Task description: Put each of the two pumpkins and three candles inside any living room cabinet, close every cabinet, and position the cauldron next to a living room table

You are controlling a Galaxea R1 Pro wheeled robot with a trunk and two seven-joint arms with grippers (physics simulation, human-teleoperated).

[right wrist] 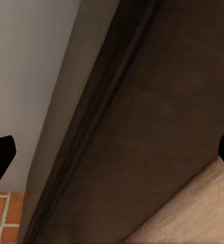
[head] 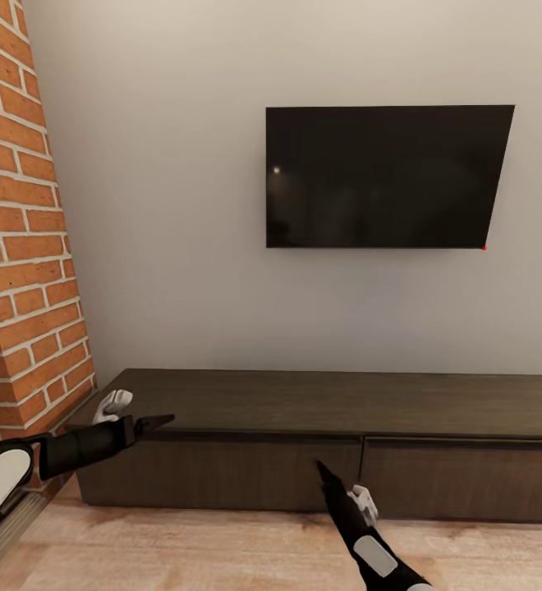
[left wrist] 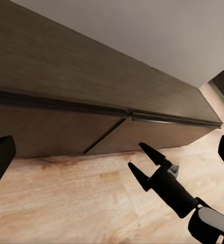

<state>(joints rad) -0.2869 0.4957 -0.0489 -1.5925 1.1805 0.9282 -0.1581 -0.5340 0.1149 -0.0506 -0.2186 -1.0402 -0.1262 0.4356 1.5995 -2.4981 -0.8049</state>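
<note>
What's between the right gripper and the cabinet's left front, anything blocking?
Nothing visible. The right gripper hangs open just in front of the cabinet, near the seam between its two fronts, with only bare wooden floor below. Both fronts look shut. The left gripper is off by the cabinet's left end, out of the way.
</note>
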